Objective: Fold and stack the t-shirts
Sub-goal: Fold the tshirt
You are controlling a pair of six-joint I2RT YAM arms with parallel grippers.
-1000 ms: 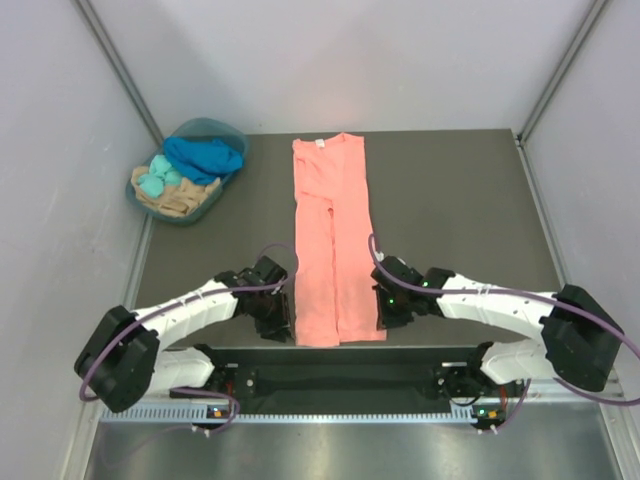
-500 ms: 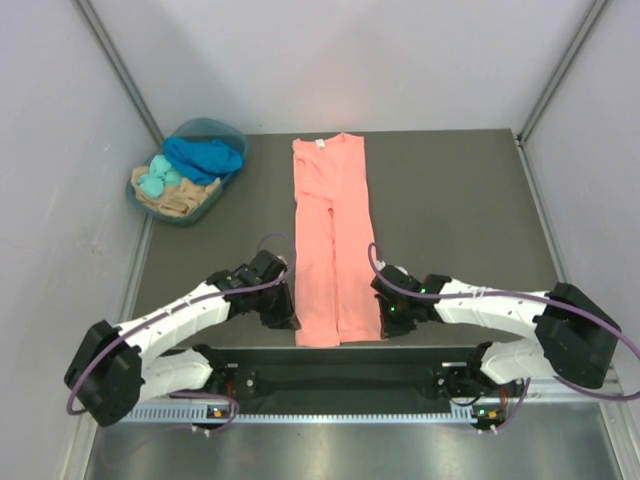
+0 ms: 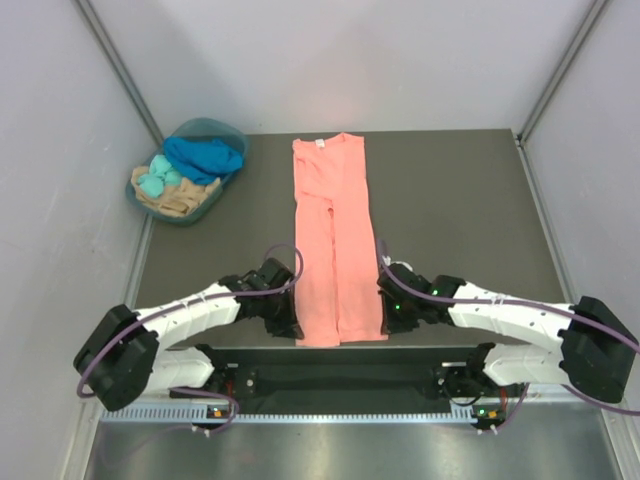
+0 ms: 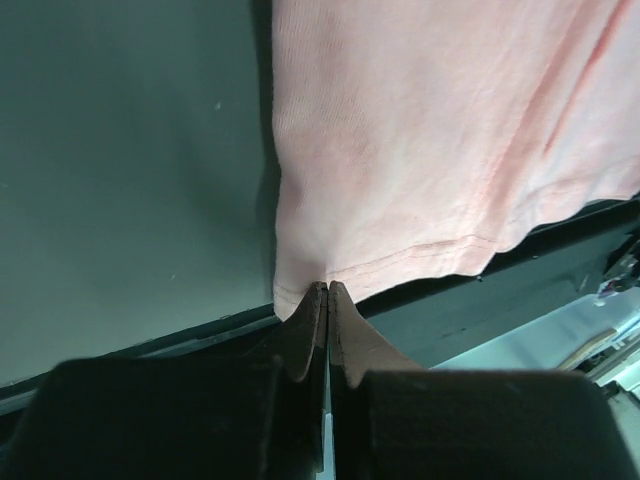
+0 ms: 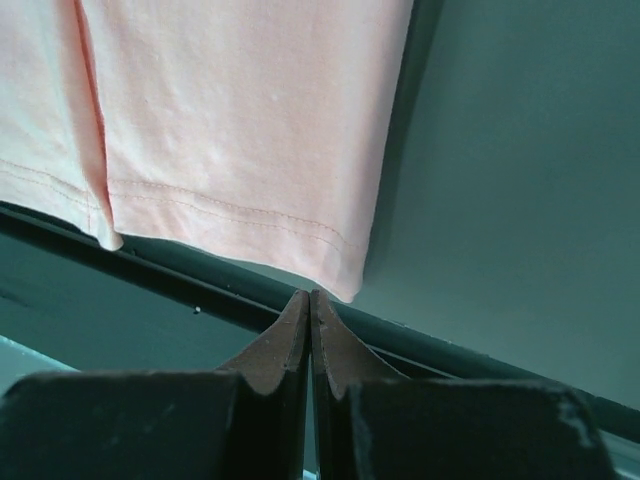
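A pink t-shirt (image 3: pixel 334 240) lies folded into a long narrow strip down the middle of the dark table, collar at the far end. My left gripper (image 3: pixel 288 324) is shut, and its tips (image 4: pixel 327 287) touch the near hem (image 4: pixel 400 262) by the shirt's left corner; no cloth shows between the jaws. My right gripper (image 3: pixel 392 318) is shut and empty, with its tips (image 5: pixel 309 294) just short of the shirt's near right corner (image 5: pixel 345 290), over the table's front rail.
A teal basket (image 3: pixel 232 135) at the far left holds blue, turquoise and tan clothes. Grey walls close in both sides. The table's front edge and a black rail (image 5: pixel 200 290) run right below both grippers.
The left gripper shifted slightly and closed at the shirt's near left corner. The right gripper stayed beside the near right corner. The shirt has not moved.
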